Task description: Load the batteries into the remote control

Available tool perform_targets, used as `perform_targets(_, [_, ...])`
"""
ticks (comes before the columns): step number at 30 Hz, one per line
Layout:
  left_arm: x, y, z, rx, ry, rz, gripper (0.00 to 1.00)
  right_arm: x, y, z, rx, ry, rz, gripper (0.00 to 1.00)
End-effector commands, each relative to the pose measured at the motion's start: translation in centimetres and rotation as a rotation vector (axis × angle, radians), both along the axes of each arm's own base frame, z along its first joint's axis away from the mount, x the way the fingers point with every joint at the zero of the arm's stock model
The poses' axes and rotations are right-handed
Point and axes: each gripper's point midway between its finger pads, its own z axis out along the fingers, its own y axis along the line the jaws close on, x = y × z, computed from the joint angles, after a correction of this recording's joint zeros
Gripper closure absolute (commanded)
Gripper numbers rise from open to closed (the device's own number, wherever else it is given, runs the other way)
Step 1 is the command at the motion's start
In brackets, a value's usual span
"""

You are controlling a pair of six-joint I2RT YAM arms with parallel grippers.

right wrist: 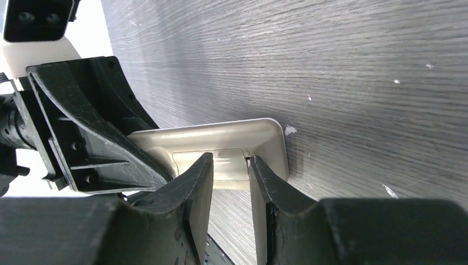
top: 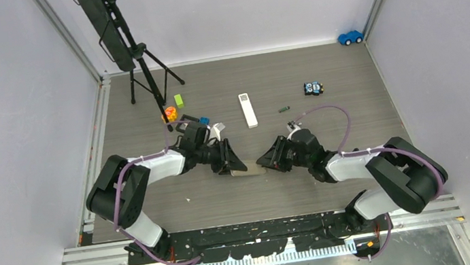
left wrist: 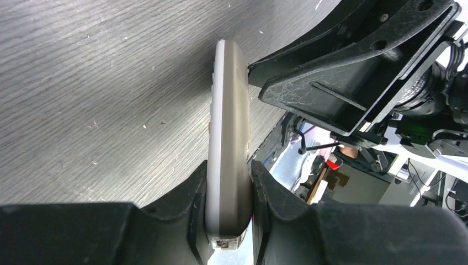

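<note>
While the left gripper (left wrist: 229, 176) clamps the beige remote (left wrist: 227, 110) by one end, edge-on, the right gripper (right wrist: 230, 163) sets its jaws narrowly apart at the back cover. One battery (top: 284, 109) lies well apart on the open grey wood-grain table (top: 349, 83), with white walls (top: 2, 101) around.

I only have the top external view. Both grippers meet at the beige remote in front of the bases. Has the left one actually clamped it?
Observer: Yes. In the left wrist view the left gripper is closed on the beige remote, which stands on edge with one finger on its button face and the other on its back.
Operator: Where does the right one sit on it?
Observer: The right wrist view shows the right gripper at the battery cover on the remote's back. I can't tell whether it pinches anything.
Operator: Is that cover off?
Observer: No, it looks in place. The right wrist view shows a closed panel outline and no open compartment.
</note>
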Motion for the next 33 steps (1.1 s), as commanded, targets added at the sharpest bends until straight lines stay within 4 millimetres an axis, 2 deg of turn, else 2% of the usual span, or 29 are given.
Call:
perform_targets(1, [-2.3, -1.2, -0.8, -0.018, -0.005, -0.124, 1.0, -1.9, 3.4, 3.3, 0.219, -0.039, 0.13, 0.65])
perform_targets(7, [-2.0, -0.9, -1.7, 0.055, -0.019, -0.117, 1.0, -1.9, 4.5, 7.8, 0.422, -0.164, 0.171, 0.66])
perform_targets(16, [-1.7, 0.7, -3.0, 0.209, -0.045, -0.094, 1.0, -1.8, 4.9, 10.8, 0.501, -0.236, 0.195, 0.68])
perform_targets(24, [-1.3, 2.7, -4.4, 0.355, -0.042, -0.054, 1.0, -1.6, 3.5, 10.3, 0.433, -0.239, 0.131, 0.68])
perform_targets(31, [-0.6, 3.2, -4.5, 0.41, -0.063, -0.037, 1.0, -1.1, 2.5, 10.0, 0.383, -0.233, 0.091, 0.67])
perform_targets(33, [-0.4, 3.5, -4.4, 0.425, -0.074, -0.031, 1.0, -0.7, 2.1, 9.4, 0.355, -0.215, 0.067, 0.67])
